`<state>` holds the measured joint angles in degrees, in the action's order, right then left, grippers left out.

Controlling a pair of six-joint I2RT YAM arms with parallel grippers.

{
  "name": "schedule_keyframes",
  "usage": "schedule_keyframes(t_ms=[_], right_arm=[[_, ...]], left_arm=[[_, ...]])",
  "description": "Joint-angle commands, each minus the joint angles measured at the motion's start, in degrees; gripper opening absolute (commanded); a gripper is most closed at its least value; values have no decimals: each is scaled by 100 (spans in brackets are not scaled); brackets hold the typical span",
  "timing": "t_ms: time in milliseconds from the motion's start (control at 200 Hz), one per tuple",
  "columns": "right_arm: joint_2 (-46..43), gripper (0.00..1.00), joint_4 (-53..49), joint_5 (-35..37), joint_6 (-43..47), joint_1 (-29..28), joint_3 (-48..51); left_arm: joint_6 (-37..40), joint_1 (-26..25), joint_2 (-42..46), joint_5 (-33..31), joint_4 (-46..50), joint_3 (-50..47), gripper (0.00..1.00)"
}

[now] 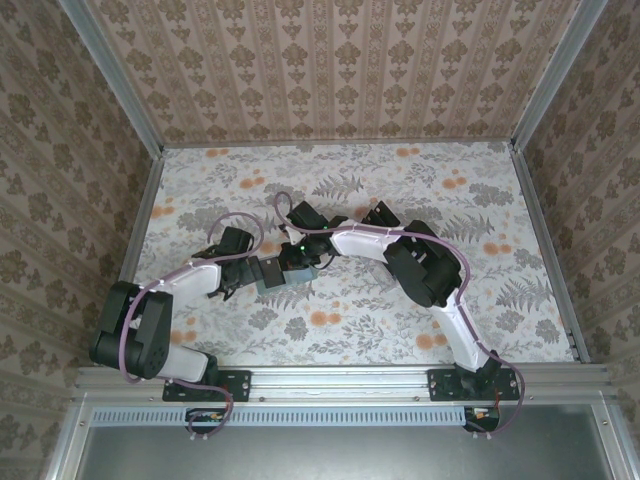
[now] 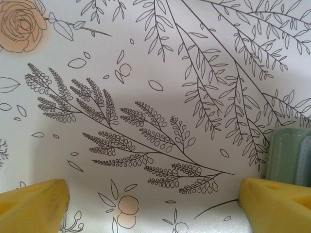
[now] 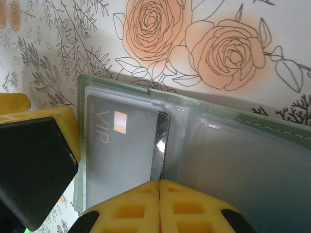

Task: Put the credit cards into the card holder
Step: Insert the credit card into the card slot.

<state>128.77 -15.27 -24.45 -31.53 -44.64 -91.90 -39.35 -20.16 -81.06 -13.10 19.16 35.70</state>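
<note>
Right pincer (image 3: 159, 190) tips met over the open card holder's (image 3: 243, 165) middle, left pincer (image 2: 155, 201) gaping beside it (one credit card (image 3: 121, 150) already sleeved), so we judged fetching another card came next.

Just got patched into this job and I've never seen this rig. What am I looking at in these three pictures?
These are two robot arms bolted to the near edge of a floral table. The wide picture looks down from above and behind them. The other two come from a camera on each wrist, so the yellow blocks are that arm's own fingers. The left tool stands open over bare tabletop, with the green card holder's corner near one finger. The right tool is shut over the middle of the open holder; whether it pinches anything I cannot tell. One dark card marked VIP sits inside it, behind clear plastic.
</note>
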Motion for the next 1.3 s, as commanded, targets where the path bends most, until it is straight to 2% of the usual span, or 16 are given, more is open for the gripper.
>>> schedule_keyframes(t_ms=[0,255,490,620,880,1295], right_arm=[[146,9,-140,-190,-70,-105,-183],[-354,11,-26,-214,-65,-50,-59],[-1170,36,-478,239,256,116,-7],[-1207,44,-1037,669,664,173,-48],[-896,47,-1190,791,994,176,-34],[-356,48,-1313,1023,1182,232,-164]], left_arm=[[58,16,-138,115,-132,-37,100],[72,21,27,175,-48,90,100],[224,88,508,229,341,459,100],[304,137,828,287,503,581,100],[390,150,1297,342,651,581,100],[399,94,1417,711,339,249,100]])
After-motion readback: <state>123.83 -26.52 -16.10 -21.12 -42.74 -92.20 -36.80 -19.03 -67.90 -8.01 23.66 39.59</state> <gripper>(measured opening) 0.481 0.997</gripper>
